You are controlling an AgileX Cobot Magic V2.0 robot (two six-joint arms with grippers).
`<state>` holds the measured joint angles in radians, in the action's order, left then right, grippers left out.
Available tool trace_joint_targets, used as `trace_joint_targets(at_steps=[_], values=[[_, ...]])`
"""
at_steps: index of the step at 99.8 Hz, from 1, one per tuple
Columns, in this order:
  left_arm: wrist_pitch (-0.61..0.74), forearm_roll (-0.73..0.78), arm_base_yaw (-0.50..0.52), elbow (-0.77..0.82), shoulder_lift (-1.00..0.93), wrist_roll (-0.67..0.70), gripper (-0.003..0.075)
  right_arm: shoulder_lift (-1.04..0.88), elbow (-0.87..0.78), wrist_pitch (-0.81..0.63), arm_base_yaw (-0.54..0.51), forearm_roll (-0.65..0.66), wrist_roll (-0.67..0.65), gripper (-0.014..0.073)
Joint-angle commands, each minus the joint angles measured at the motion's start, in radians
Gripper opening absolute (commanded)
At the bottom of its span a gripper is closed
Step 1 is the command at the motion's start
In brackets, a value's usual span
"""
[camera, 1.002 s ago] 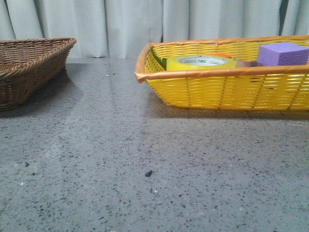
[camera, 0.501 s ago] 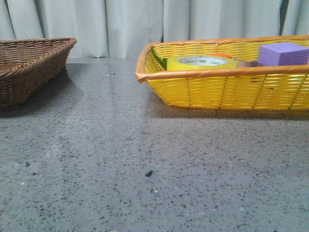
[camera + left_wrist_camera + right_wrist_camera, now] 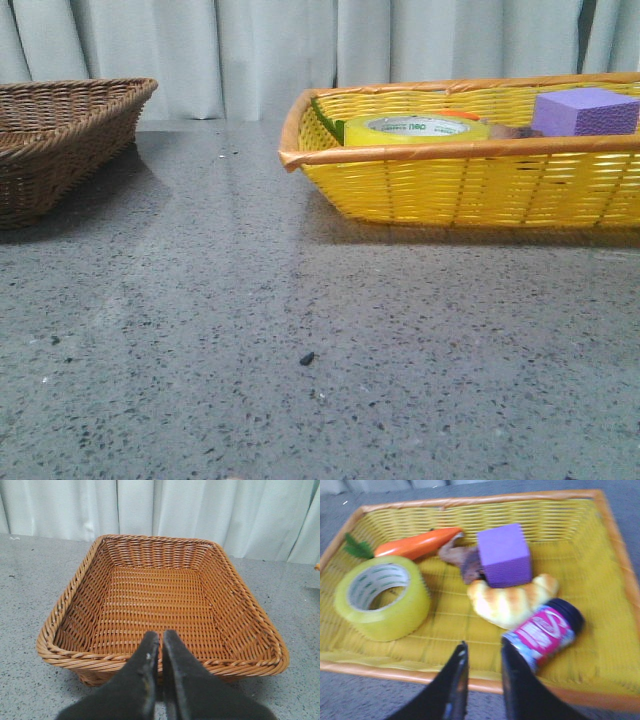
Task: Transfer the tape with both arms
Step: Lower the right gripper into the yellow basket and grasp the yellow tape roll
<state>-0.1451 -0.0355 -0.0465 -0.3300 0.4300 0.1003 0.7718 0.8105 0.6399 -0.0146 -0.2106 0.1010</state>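
The tape (image 3: 416, 130) is a wide yellow roll with a white core and green lettering. It lies flat at the left end of the yellow basket (image 3: 470, 190). It also shows in the right wrist view (image 3: 382, 597). My right gripper (image 3: 484, 647) is slightly open and empty. It hovers over the yellow basket's near rim (image 3: 420, 672), to the right of the tape and apart from it. My left gripper (image 3: 161, 635) is shut and empty, at the near rim of the brown wicker basket (image 3: 75, 655). Neither gripper shows in the front view.
The yellow basket also holds a purple foam block (image 3: 504, 555), a toy carrot (image 3: 417, 542), a croissant (image 3: 512, 600) and a pink-labelled can (image 3: 545, 632). The brown basket (image 3: 60, 140) stands at the table's left and holds nothing. Grey curtains hang behind.
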Motion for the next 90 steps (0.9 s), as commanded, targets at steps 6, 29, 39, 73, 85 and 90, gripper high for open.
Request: trace_joint_targets(at_steps=[6, 29, 39, 73, 85, 90], values=[[0.075, -0.001, -0.008, -0.037, 0.010, 0.010, -0.0021, 0.129, 0.155, 0.010, 0.095, 0.003, 0.024, 0.0307], [0.075, -0.001, -0.008, -0.037, 0.010, 0.010, -0.0021, 0.382, 0.378, 0.135, 0.258, 0.011, 0.031, 0.0317], [0.075, -0.001, -0.008, -0.037, 0.010, 0.010, -0.0021, 0.483, 0.467, 0.179, 0.307, 0.022, 0.034, 0.0342], [0.074, -0.001, -0.008, -0.037, 0.010, 0.010, -0.0021, 0.780, 0.706, 0.250, 0.421, 0.089, 0.043, 0.0393], [0.074, -0.001, -0.008, -0.037, 0.010, 0.010, -0.0021, 0.861, 0.767, 0.275, 0.423, 0.107, 0.043, 0.0393], [0.074, -0.001, -0.008, -0.037, 0.010, 0.010, -0.0021, 0.889, 0.788, 0.284, 0.423, 0.107, 0.043, 0.0393]])
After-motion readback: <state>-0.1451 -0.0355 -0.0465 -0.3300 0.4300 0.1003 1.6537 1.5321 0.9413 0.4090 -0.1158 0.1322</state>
